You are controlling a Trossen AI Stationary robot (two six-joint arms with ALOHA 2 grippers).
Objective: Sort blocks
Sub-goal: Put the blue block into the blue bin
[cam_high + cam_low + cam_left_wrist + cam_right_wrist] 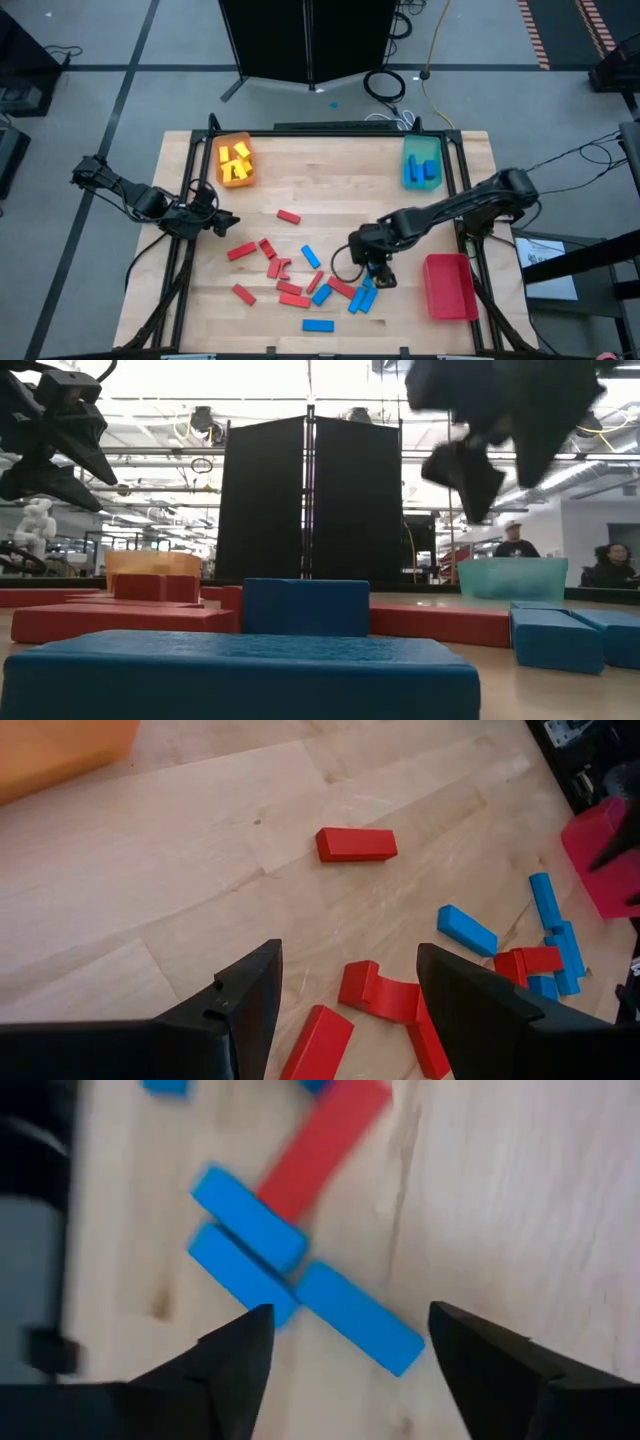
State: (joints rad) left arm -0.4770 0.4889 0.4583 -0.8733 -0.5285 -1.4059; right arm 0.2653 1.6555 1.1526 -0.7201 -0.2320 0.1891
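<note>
Right wrist view: right gripper (345,1350) open, empty, above blue blocks (355,1318) beside red tray (449,287). Left gripper (345,990) open, empty, near red blocks (357,844). Likely light, rigid, smooth; best pinched across long flat sides, mid-length.

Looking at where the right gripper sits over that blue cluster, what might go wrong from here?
The right gripper hangs open over three touching blue blocks; closing could catch two, or nudge the red block that one of them overlaps. The red tray lies close beside it, so a blue block might be dropped there by mistake.
</note>
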